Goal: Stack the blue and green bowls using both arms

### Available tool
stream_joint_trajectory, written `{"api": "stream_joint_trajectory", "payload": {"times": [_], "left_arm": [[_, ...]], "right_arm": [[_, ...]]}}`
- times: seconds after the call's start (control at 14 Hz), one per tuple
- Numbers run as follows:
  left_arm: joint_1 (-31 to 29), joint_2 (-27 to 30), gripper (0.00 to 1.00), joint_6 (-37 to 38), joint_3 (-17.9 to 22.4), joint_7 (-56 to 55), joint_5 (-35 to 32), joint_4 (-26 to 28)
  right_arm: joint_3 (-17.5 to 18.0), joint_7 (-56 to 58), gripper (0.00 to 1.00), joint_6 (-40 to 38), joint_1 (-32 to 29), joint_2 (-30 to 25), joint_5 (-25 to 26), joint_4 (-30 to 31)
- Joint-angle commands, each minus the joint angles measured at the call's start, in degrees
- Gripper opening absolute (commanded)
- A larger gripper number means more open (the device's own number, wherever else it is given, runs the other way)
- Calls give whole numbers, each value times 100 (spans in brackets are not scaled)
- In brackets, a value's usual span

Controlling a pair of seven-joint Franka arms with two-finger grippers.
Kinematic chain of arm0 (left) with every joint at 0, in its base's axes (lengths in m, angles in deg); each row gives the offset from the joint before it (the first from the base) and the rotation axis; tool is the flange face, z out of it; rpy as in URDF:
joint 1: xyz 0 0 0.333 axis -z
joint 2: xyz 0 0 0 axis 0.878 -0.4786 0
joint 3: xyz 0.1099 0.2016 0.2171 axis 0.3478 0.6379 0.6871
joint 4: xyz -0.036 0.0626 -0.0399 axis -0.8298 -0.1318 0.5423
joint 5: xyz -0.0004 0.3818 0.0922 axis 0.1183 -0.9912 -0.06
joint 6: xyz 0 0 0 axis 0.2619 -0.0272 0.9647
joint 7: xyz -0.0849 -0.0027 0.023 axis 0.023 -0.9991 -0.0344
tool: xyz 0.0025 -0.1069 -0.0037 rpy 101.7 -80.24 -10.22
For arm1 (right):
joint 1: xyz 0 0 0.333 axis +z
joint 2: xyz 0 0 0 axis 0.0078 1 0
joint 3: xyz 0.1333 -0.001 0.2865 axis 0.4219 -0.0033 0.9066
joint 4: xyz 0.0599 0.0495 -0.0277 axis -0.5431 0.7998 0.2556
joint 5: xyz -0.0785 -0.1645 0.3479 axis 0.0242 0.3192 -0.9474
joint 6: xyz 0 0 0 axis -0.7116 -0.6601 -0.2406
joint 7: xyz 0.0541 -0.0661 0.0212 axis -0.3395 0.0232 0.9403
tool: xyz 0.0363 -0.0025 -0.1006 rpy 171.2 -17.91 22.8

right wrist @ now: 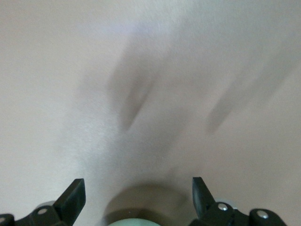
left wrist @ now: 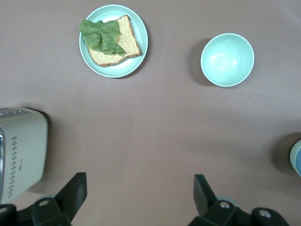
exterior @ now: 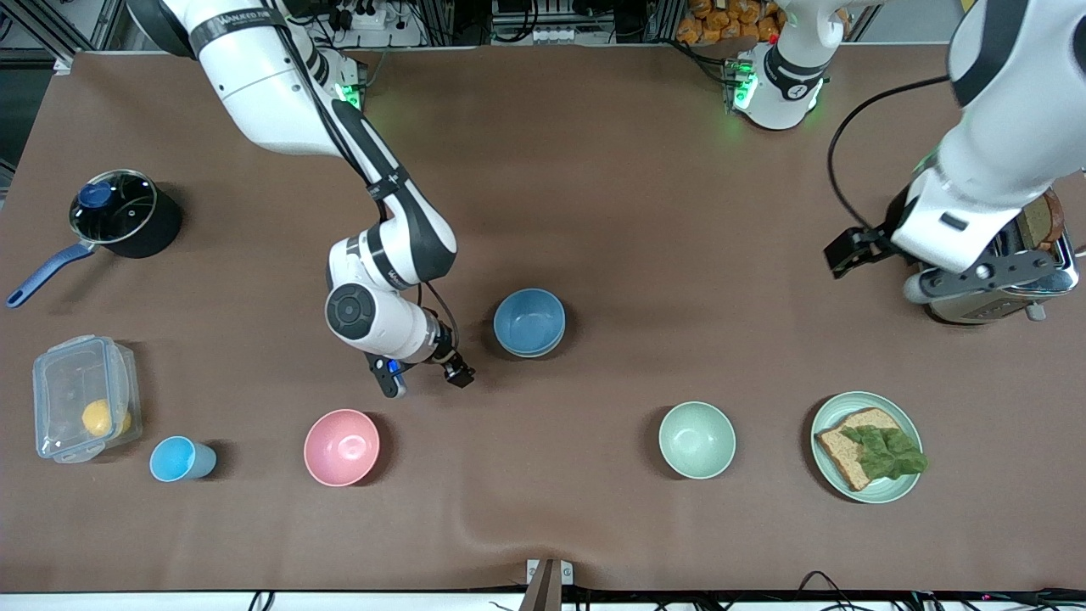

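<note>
The round light-blue matte bowl point(exterior: 529, 322) sits mid-table, apparently nested on another; the pale green matte bowl point(exterior: 697, 440) lies nearer the camera; right gripper point(exterior: 459, 374) beside the blue bowl, spread, empty; left gripper point(left wrist: 139, 193) over the toaster point(left wrist: 21, 150), spread, moving.

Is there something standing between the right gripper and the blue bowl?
Nothing visible. The open right gripper hangs over bare brown tablecloth just beside the blue bowl, toward the right arm's end. The pink bowl lies nearer to the front camera, off that path.

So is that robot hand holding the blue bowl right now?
No, the right gripper hangs open over bare table beside the blue bowl, holding nothing.
</note>
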Motion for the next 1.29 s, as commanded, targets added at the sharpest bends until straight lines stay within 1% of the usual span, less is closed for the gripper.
{"api": "stream_joint_trajectory", "payload": {"times": [0.0,0.14,0.29,0.5,0.57,0.64,0.79,1.07,1.21], "left_arm": [[67,386,100,185,367,631,146,209],[112,518,100,256,702,1115,348,218],[121,562,100,405,738,1266,401,200],[138,571,100,633,747,1600,428,183],[147,580,100,695,747,1618,428,165],[147,588,100,704,747,1618,428,165],[147,588,100,765,747,1618,428,147],[147,588,100,774,747,1627,437,147],[147,623,100,783,747,1662,437,165]], "right_arm": [[68,385,100,-233,-236,-283,76,13],[68,1079,100,-671,-447,-512,67,21],[68,1825,100,-1233,-754,-845,76,48],[50,3336,100,-1937,-1290,-1469,137,109],[59,3828,100,-2122,-1474,-1775,311,188],[59,4338,100,-2341,-1615,-2074,592,258],[59,5121,100,-2798,-1809,-2541,1015,268],[59,6335,100,-3519,-2012,-3324,1463,268],[68,7046,100,-3740,-2257,-3640,1701,268]]}}
